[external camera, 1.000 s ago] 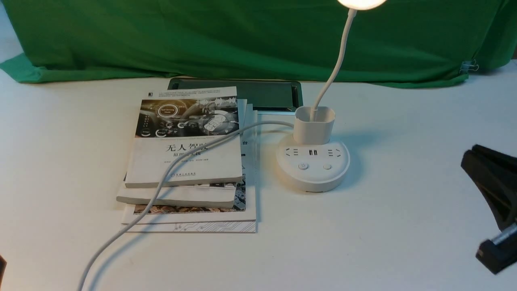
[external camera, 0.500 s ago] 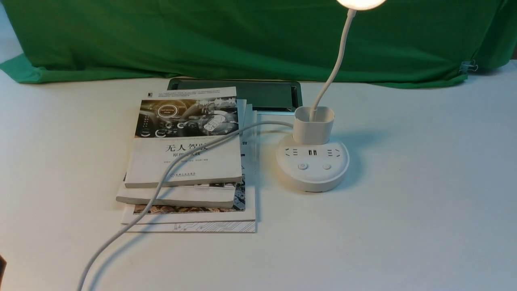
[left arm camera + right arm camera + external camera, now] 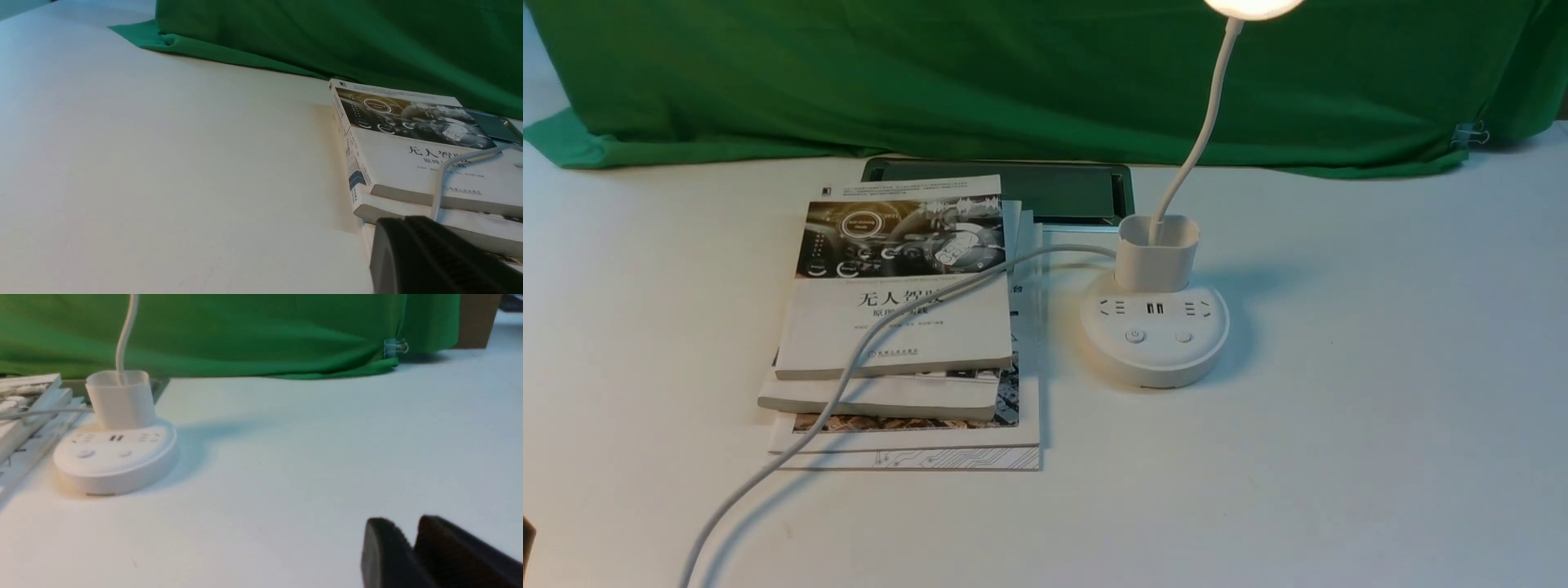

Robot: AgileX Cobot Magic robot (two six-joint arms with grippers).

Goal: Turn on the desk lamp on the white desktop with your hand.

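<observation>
The desk lamp (image 3: 1156, 331) sits on the white desk (image 3: 1339, 457) right of centre in the front view, and its round head (image 3: 1252, 6) at the top edge is glowing warm and bright: the light is on. Its thin gooseneck (image 3: 1197, 139) curves up out of the cup-shaped holder (image 3: 1157, 253), which stands at the back of the round base, with two small buttons (image 3: 1135, 336) side by side on the front of that base, below the sockets. The white cord (image 3: 849, 371) leaves the back of the base, drapes across the stack of books (image 3: 903, 327) just to the lamp's left and trails off toward the near edge of the desk. Behind the books lies a dark flat panel (image 3: 1013, 189), and the green cloth (image 3: 1013, 73) hangs across the back. Neither arm shows in the front view. In the right wrist view the right gripper (image 3: 408, 549) is low over bare desk, well apart from the lamp base (image 3: 116, 457), its two dark fingers (image 3: 382, 551) partly open with a clear gap between them and nothing held. In the left wrist view a dark finger (image 3: 429, 257) of the left gripper shows, near the corner of the books (image 3: 425, 163); that gripper is closed.
</observation>
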